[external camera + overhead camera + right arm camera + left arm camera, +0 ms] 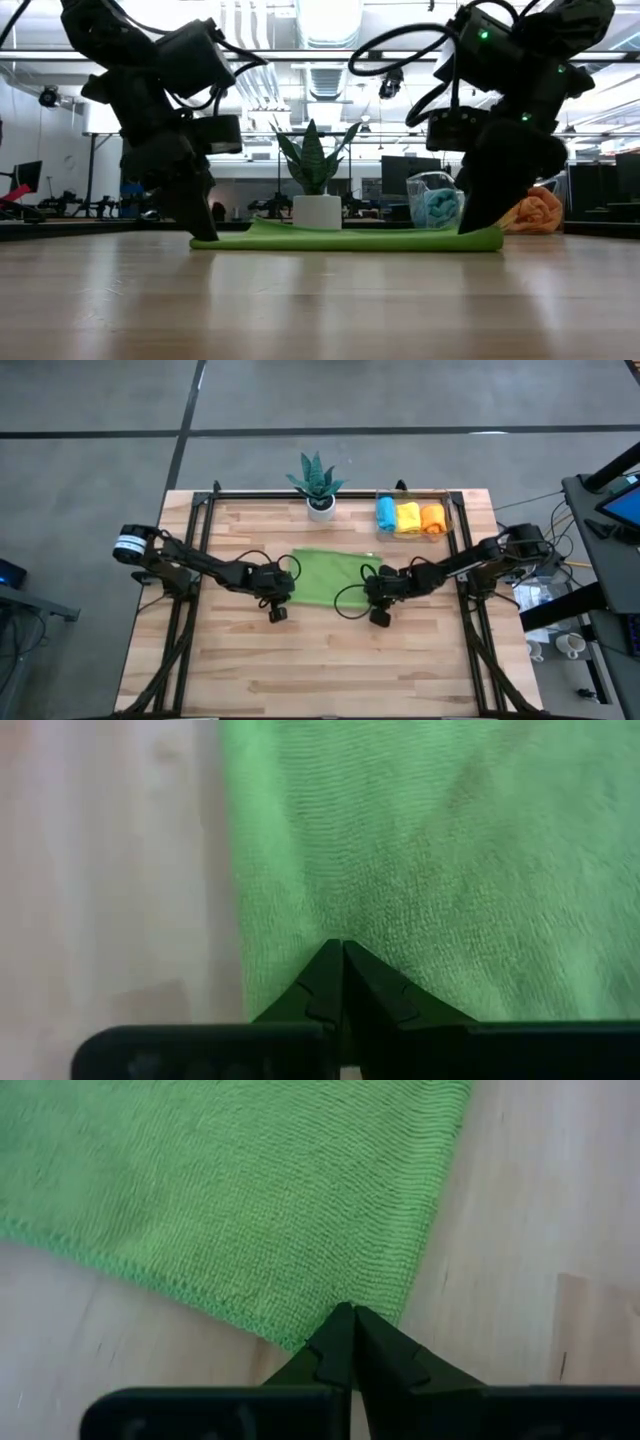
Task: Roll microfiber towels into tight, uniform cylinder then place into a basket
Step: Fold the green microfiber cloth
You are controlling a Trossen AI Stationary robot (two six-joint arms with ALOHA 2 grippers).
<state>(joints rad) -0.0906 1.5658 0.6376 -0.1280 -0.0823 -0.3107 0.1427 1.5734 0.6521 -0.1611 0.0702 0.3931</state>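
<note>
A green microfiber towel point(330, 575) lies spread flat on the wooden table, mid-table. My left gripper point(289, 594) is shut, slanting down onto the towel's near left corner. My right gripper point(371, 593) is shut too, slanting down onto the towel close to its right edge at the near end. At the back right stands the clear basket point(447, 506) with a blue, a yellow and an orange rolled towel point(408, 516) side by side in it. In the low view both grippers point(206, 234) point(474, 228) meet the two ends of the flat towel point(350, 238). My left gripper has its shut fingertips on the green towel's near left corner point(318, 1316), slanting down from above. The corner lies flat on the table. Whether any cloth is nipped between the tips, I cannot tell. My right gripper sets its shut fingertips on the towel's top face, a little in from its right edge point(262, 950), slanting down from above. The cloth lies flat under them. Whether a layer is caught between the tips, I cannot tell.
A spiky green plant in a white pot point(319, 495) stands at the table's far edge, just behind the towel. A black frame point(200, 520) runs along the table's left, right and far sides. Bare wood stretches toward the near edge point(320, 670).
</note>
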